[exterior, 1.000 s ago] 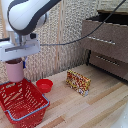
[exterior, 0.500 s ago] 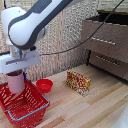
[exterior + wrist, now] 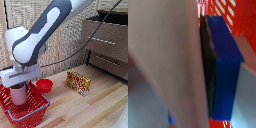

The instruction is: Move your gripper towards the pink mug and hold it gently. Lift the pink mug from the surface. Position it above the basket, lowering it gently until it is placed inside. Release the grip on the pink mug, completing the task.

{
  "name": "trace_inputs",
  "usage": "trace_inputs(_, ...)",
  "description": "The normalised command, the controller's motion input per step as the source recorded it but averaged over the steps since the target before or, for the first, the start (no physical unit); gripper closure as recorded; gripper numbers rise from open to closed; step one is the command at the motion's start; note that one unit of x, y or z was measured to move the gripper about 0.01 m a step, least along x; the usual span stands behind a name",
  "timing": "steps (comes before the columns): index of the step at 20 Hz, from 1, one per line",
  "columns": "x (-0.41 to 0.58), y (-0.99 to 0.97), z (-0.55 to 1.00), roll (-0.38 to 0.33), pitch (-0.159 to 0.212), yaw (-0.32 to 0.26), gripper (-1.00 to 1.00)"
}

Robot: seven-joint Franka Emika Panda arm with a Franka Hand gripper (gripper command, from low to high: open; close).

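In the exterior view the pink mug (image 3: 19,94) hangs upright inside the red mesh basket (image 3: 36,109) at the view's left, its lower part below the blue-grey rim. My gripper (image 3: 19,86) on its white boxy mount is shut on the pink mug from above. In the wrist view the mug's pale pink wall (image 3: 165,60) fills most of the picture, with one dark blue fingertip (image 3: 223,65) pressed against it and red mesh behind. Whether the mug touches the basket floor is hidden.
A small red bowl (image 3: 44,85) sits on the wooden table just beside the basket. A patterned box (image 3: 78,82) stands in the middle. A dark wooden drawer cabinet (image 3: 107,42) stands at the exterior view's right. A woven screen is behind.
The arm has moved down with the pink mug, which has sunk from above the basket rim into the basket.
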Motion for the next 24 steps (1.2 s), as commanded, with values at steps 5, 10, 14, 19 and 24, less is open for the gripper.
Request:
trace_inputs(5, 0.009, 0.04, -0.09, -0.01, -0.038, 0.023, -1.0)
trace_inputs(10, 0.021, 0.0, 0.0, 0.0, -0.024, 0.015, -1.0)
trace_inputs(14, 0.055, 0.0, 0.13, 0.0, -0.011, 0.0, -1.0)
trace_inputs(19, 0.208, -0.05, 0.63, -0.002, 0.009, -0.008, -1.0)
trace_inputs(24, 0.286, -0.03, 0.82, -0.007, 0.024, -0.015, -1.0)
